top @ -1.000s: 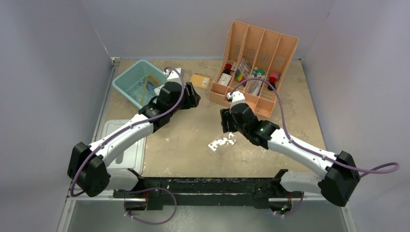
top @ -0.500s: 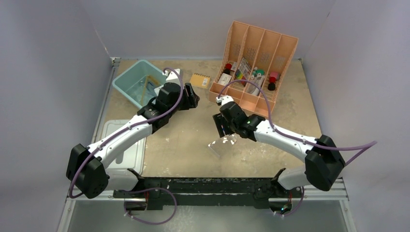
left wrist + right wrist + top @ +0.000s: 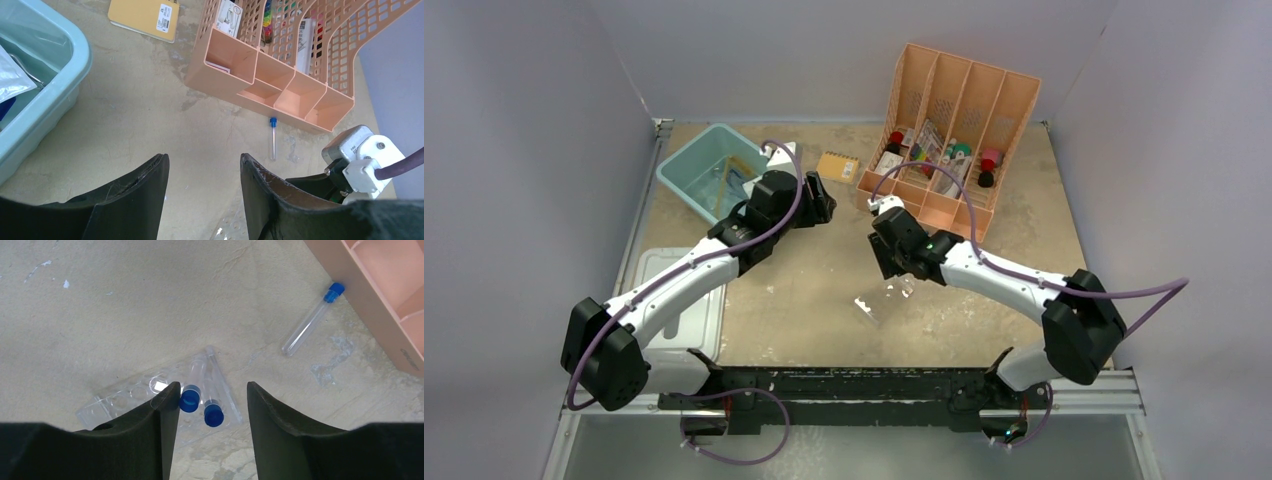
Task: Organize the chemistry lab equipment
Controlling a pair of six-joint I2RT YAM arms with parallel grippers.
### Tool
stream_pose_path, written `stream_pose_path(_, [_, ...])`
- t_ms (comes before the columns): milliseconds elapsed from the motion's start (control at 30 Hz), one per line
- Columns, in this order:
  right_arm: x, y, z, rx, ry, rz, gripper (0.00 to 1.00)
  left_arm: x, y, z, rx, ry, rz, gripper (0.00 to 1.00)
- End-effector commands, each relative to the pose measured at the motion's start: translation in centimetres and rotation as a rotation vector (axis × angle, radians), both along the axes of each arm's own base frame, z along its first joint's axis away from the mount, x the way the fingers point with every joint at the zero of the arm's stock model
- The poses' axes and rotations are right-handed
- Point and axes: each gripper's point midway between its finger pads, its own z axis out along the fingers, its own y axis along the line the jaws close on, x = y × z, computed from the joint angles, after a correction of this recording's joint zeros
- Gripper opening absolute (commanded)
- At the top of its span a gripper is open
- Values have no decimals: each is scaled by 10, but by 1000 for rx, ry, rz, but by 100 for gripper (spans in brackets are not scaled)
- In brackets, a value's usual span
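The right gripper [image 3: 210, 389] is seen part open just above the clear rack [image 3: 125, 402], which lies on the surface [image 3: 100, 300] with two capped tubes [image 3: 194, 382] resting across its end. A third tube [image 3: 307, 322] lies loose at 2 o'clock from the rack, just beside the peach divider [image 3: 370, 295]. The left gripper [image 3: 202, 165] is also part open and empty. The tubes are judged light, smooth and apt to roll. Each would best be taken across the barrel near its cap.

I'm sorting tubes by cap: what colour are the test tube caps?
Blue; the test tube caps show best in the right wrist view.
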Motion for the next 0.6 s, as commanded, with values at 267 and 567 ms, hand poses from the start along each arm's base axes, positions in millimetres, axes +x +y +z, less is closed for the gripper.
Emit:
stream_pose_path(267, [17, -7, 23, 35, -45, -52, 52, 8, 0, 18, -13, -57, 7, 54])
stream_pose_path(567, [14, 11, 42, 178, -7, -2, 54, 8, 2, 16, -5, -53, 7, 54])
